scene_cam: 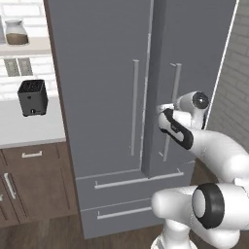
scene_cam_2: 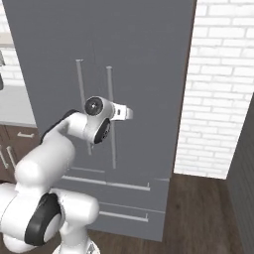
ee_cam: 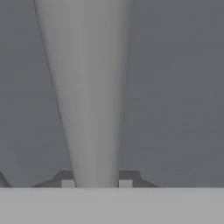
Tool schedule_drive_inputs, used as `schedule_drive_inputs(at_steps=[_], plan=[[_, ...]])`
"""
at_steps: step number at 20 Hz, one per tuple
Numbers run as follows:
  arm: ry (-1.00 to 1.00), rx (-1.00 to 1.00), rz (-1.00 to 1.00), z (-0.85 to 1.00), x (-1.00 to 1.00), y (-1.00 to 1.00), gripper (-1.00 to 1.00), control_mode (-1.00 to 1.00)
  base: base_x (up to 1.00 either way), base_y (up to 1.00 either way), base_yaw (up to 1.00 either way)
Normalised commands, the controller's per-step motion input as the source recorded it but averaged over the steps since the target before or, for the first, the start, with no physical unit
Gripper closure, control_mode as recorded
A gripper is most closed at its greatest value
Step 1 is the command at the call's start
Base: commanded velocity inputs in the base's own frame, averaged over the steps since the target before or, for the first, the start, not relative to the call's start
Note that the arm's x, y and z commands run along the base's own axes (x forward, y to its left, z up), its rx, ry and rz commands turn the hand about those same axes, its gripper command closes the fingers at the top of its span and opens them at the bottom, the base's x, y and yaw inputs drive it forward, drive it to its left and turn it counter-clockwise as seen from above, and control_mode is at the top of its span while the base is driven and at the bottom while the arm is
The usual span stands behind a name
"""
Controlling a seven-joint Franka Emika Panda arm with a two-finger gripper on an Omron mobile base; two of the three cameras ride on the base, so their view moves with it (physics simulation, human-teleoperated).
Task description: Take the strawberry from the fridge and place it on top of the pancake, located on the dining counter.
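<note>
The pincer [ee_cam: 96,181] is squeezed shut on the right door handle [ee_cam: 87,96] of the fridge [scene_cam: 107,73]. The hand view shows this best: the pale grey bar runs up between the two dark finger tips [ee_cam: 65,178], one on each side, touching it. Behind the bar is the flat grey door.

In the left base view the arm reaches up from the lower right, and the hand sits at the right door handle, about halfway up the bar. The right door stands a little out from the left door there. This view also shows a black toaster [scene_cam: 33,97] on the white surface [scene_cam: 29,127] left of the fridge, a glass jar [scene_cam: 16,32] on a shelf above, and brown drawers [scene_cam: 31,165] below.

The right base view shows a white brick wall [scene_cam_2: 218,89] right of the fridge and the dark wood floor [scene_cam_2: 198,213]. The two bottom drawers [scene_cam_2: 124,201] are shut.
</note>
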Motion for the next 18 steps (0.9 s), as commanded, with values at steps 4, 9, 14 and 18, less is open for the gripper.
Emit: schedule_drive_inputs(at_steps=[4,9,14,18], plan=[[0.03,0.10,0.00,0.00,-0.46,-0.76,1.00,-1.00,0.00,0.00,0.00],[0.05,0.11,-0.01,0.00,-0.42,-0.71,1.00,-1.00,0.00,0.00,0.00],[0.02,0.09,-0.02,0.00,-0.43,-0.76,1.00,-1.00,0.00,0.00,0.00],[0.00,0.08,-0.03,0.00,-0.38,-0.78,1.00,-1.00,0.00,0.00,0.00]])
